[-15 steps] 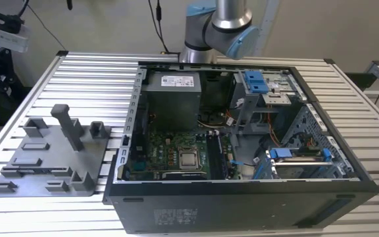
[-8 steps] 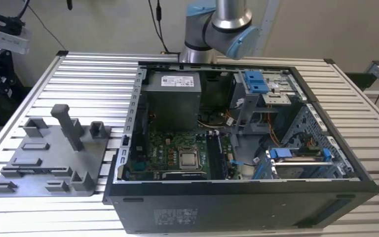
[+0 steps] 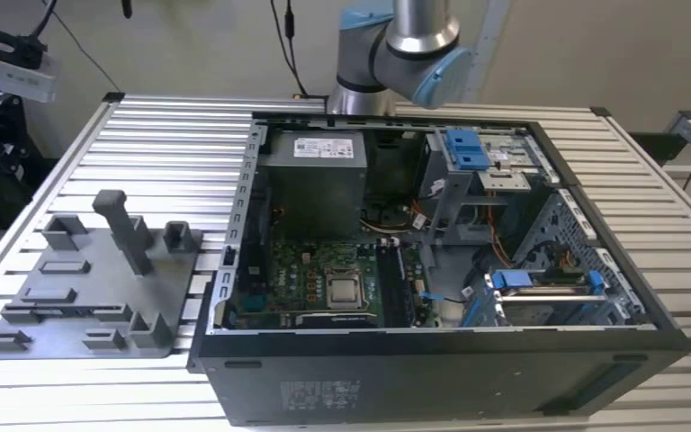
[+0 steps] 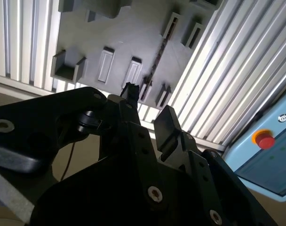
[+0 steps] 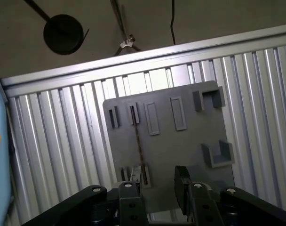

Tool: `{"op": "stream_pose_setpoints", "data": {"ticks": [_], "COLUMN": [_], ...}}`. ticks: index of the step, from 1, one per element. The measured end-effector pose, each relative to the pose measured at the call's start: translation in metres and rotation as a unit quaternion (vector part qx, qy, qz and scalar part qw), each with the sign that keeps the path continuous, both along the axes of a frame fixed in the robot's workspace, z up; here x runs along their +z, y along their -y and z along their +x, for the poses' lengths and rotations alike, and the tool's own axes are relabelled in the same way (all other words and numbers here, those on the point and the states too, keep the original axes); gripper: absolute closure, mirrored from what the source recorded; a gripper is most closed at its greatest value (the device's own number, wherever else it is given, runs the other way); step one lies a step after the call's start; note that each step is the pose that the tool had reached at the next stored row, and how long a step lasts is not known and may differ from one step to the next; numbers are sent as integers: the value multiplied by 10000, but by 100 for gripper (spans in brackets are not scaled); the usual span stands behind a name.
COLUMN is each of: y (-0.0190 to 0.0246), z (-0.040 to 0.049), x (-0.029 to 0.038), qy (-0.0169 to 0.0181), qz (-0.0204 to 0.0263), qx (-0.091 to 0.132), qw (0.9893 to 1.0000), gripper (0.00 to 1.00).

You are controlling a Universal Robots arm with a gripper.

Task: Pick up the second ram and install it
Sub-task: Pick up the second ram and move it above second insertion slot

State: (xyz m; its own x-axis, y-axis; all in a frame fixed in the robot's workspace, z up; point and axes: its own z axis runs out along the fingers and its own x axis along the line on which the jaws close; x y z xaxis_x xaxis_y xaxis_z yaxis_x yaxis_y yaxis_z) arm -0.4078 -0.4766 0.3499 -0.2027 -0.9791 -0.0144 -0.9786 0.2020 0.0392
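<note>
Table (image 3: 166, 135): slatted metal top that carries both tray and case.
Tray (image 3: 100, 290): grey fixture at the exterior view's left, with a post and slotted blocks, probably there to give each part one fixed place.
Ram (image 5: 139, 146): thin dark stick standing on edge across the tray, its ends seated in two slotted blocks. Seen in both wrist views (image 4: 158, 54). The upright pose likely leaves its top edge free for a pinch from above.
Gripper (image 5: 157, 181): poised above the tray, well apart from the ram. Its jaws are spread and hold nothing.
Arm (image 3: 399, 54): rises behind the case.
Case (image 3: 442, 360): lies on its side with the panel off, so the board (image 3: 321, 279) faces up, presumably for reach from above.
Slots (image 3: 390, 279): long and dark, beside the processor socket. Whether one is filled cannot be told.
Labels: a white sticker (image 3: 327, 146) on the power supply and pale print (image 3: 321, 393) on the case wall, both illegible.
Button (image 4: 263, 139): red, on a pale blue box beside the table.
</note>
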Motion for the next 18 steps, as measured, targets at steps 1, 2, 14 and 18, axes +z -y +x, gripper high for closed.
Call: {"op": "stream_pose_setpoints", "data": {"ticks": [1, 2, 14, 18], "y": [0, 0, 0, 0], "z": [0, 0, 0, 0], "x": [-4, -9, -69, -89], "qy": [0, 0, 0, 0], "qz": [-1, -2, -9, -10], "qx": [8, 15, 103, 133], "qw": [10000, 10000, 9999, 9999], "gripper": [58, 58, 58, 58]}}
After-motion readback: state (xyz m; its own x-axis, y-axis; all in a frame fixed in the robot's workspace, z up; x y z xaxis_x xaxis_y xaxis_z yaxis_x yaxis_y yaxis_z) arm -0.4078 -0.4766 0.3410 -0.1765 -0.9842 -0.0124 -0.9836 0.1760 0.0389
